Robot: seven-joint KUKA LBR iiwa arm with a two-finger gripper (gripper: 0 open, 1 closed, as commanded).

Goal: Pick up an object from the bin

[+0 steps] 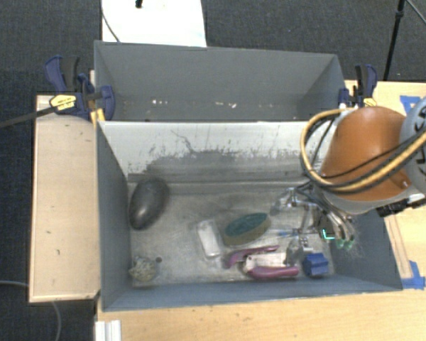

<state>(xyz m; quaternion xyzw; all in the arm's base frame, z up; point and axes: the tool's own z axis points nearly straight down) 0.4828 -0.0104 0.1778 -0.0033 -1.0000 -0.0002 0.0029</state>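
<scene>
Camera view: gripper point(300, 243) low in the right front of the bin point(199, 148), at the edge of a small heap.
Gripper hangs under the orange cover point(362, 148), close above the right end of a purple-and-white pack point(268, 265). Blue block point(315, 264) lies just beside it on the view's right, teal oval sponge point(247, 225) near on the left, white tube point(209, 238) further left. Released, clenched or grasping: cannot tell. Dark grey oval lump point(148, 203) and tan scrap point(145, 269) lie well apart, by the left wall.
</scene>
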